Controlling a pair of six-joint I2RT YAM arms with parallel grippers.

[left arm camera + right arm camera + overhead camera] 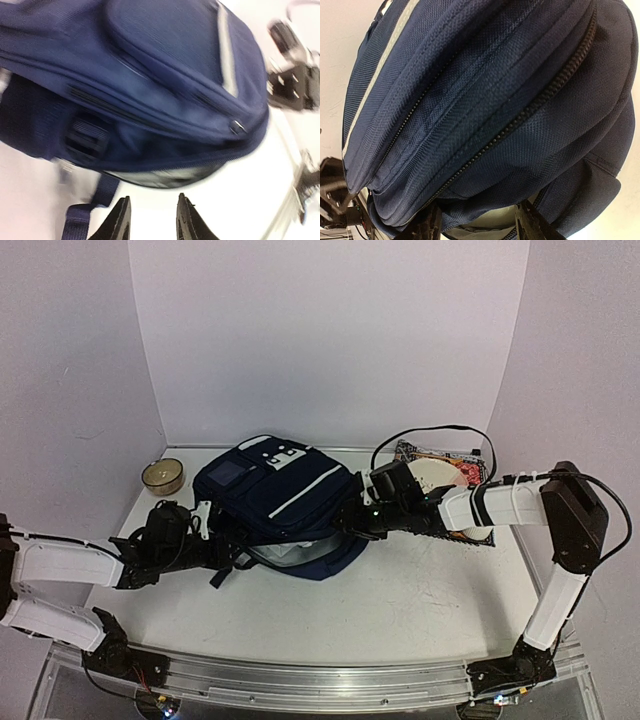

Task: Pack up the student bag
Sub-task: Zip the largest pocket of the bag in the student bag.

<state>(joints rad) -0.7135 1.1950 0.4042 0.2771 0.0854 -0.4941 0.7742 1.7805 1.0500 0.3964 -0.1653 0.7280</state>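
Student bag (275, 495) between left pincer (236, 555) and right pincer (342, 524)

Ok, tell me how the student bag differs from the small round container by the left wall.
The student bag is large, navy fabric with white trim; the round container is small and tan. The bag lies mid-table with grey lining showing at its near end; the container stands at the far left, apart from it. Both rest on the white table.
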